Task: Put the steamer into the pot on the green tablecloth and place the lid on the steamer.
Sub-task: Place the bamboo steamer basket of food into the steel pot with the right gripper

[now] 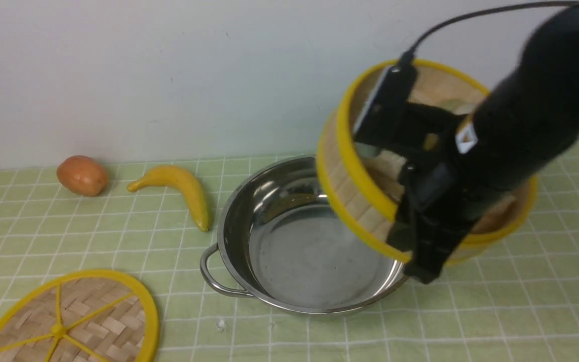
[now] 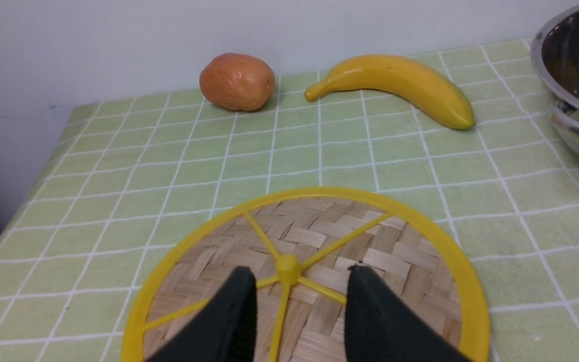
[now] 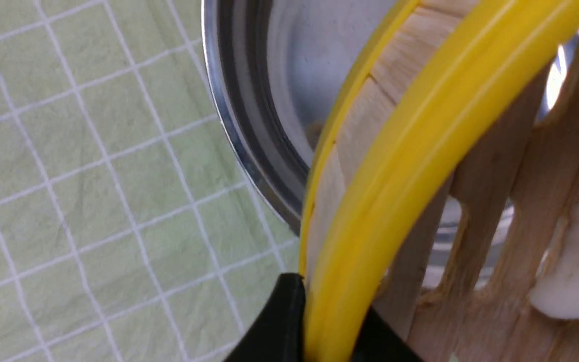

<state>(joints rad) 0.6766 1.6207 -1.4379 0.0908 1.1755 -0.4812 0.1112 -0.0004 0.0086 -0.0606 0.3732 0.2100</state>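
My right gripper (image 1: pixel 412 251) is shut on the yellow rim of the steamer (image 1: pixel 355 201), which hangs tilted above the right side of the pot (image 1: pixel 299 251). The right wrist view shows the black fingers (image 3: pixel 282 322) pinching the steamer rim (image 3: pixel 420 166), with a pale dumpling (image 3: pixel 576 271) on the slats and the pot's edge (image 3: pixel 239 125) below. The empty pot stands on the green tablecloth (image 1: pixel 520 301). The lid (image 1: pixel 93 322) lies flat at the front left. My left gripper (image 2: pixel 299 269) hovers part open short of the lid (image 2: pixel 385 241), on its near side.
A yellow banana (image 1: pixel 184 188) lies just left of the pot, and a brown-orange round fruit (image 1: pixel 82 174) sits further left near the wall. A small white scrap (image 1: pixel 220 324) lies on the cloth in front of the pot. The pot's looped handle (image 1: pixel 214 276) sticks out towards the lid.
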